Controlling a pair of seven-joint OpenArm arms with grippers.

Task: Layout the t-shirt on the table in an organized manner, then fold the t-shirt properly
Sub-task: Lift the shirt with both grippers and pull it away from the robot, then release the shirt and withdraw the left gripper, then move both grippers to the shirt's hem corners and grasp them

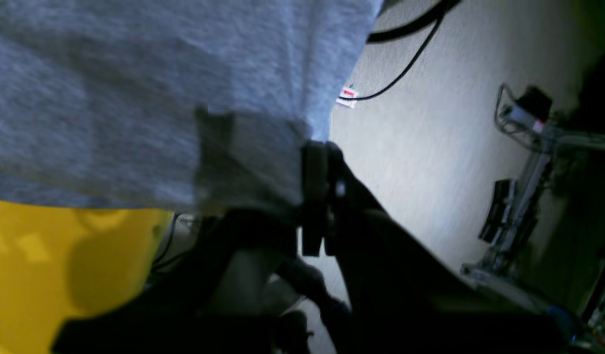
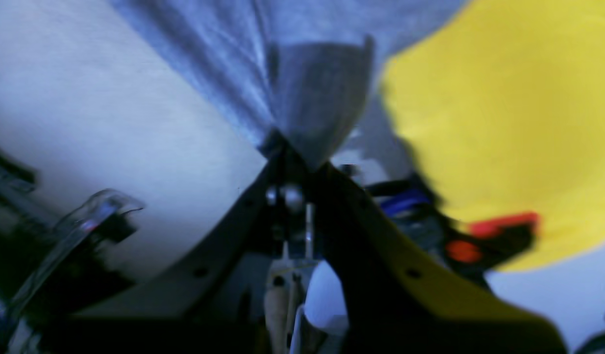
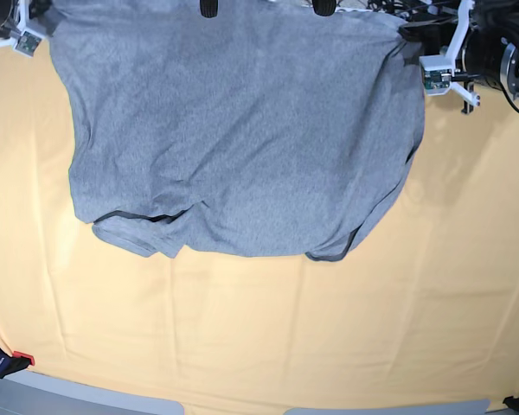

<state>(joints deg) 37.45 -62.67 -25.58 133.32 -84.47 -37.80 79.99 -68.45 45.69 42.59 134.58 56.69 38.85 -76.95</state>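
A heather-grey t-shirt [image 3: 233,138] hangs spread wide across the far half of a desk [image 3: 259,337] draped in pale yellow-orange cloth. It is held up by its two far corners, one at the far left of the base view and one at the far right, so its long axis runs left to right between the two arms. The left gripper [image 1: 318,196] sits at the far right corner; in the left wrist view its dark fingers [image 1: 312,162] are pressed together on a bunched edge of grey cloth. The right gripper [image 2: 287,152] sits at the far left corner, its fingers likewise clamped on a pinched fold of the shirt. From both sets of fingers the fabric falls away toward the near side. The loose lower part, with a sleeve [image 3: 134,229] at near left and a dark-edged curl of hem or neckline at near right, appears to rest on the desk, though contact is hard to judge. Neither arm is nearer than the other, as each holds its own corner. No lettering shows. Laying the shirt flat likely means lowering both corners together.
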